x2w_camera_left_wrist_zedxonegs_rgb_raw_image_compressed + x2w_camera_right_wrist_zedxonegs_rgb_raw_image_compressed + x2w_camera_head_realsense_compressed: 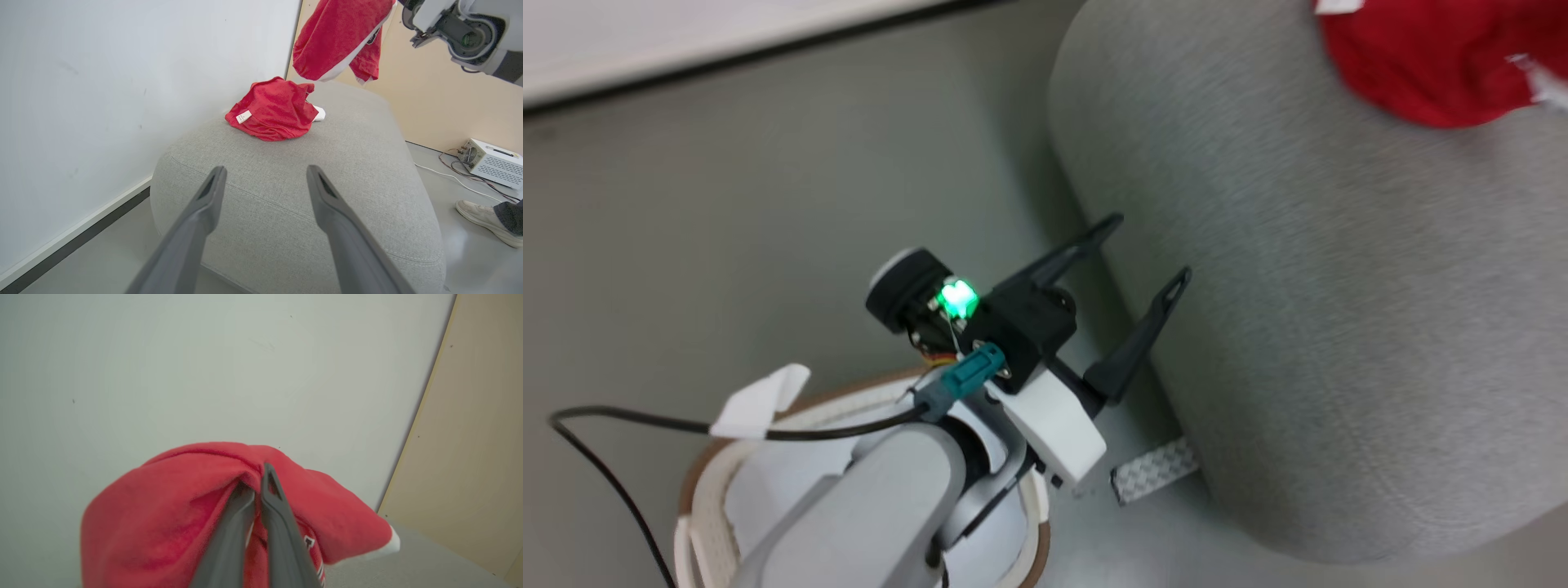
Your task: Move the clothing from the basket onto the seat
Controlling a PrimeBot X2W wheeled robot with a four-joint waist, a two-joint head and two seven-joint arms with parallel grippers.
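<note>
"Head view, left to right: what have you got?"

"Lower left, the basket (709, 514), cream wall and brown rim, with my pale forearm (874, 506) across it. In the centre is my left gripper (1152, 247), fingers spread wide with nothing between them, tips pointing at the edge of the seat (1298, 286). Far upper right, a red garment (1429, 57) lies on that grey top."

"And the wrist cameras?"

"Left wrist view: the red garment sits heaped at the seat's far end by the white wall (122, 81), small white label (244, 116) showing. Right of it and higher, a second red garment (335, 36) hangs in the air, clear of the cushion, beside my right arm (457, 28). Far right, a person's shoe (482, 216) is on the floor. Right wrist view: my right gripper (257, 477) is pinched tight on that hanging red fabric, which drapes around both fingers."
</note>
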